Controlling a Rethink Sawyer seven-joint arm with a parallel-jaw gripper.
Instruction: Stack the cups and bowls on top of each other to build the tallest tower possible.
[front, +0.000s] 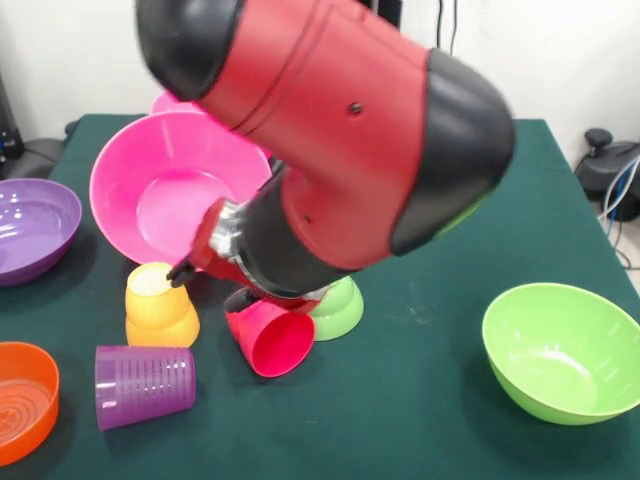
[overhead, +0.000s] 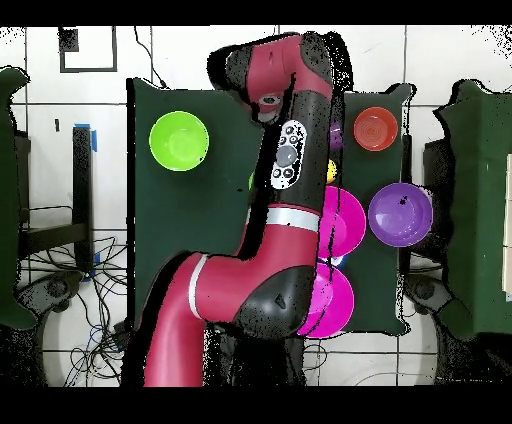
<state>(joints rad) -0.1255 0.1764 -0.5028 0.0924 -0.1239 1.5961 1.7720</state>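
My gripper (front: 243, 297) is mostly hidden under the red arm and hovers near the red cup (front: 272, 340), which lies tilted with its mouth toward the camera. The yellow-orange cup (front: 160, 305) stands just left of it. The ridged purple cup (front: 145, 385) lies on its side in front. The small green bowl (front: 340, 308) sits upside down to the right of the red cup. A large pink bowl (front: 165, 190) leans tilted behind, with the second pink bowl (front: 165, 101) behind it. The small blue bowl is hidden.
The wide purple bowl (front: 30, 228) is at the left edge and the orange bowl (front: 20, 402) at the front left corner. The lime green bowl (front: 560, 350) sits alone at the right. In the overhead view the arm (overhead: 285, 180) covers the table's middle.
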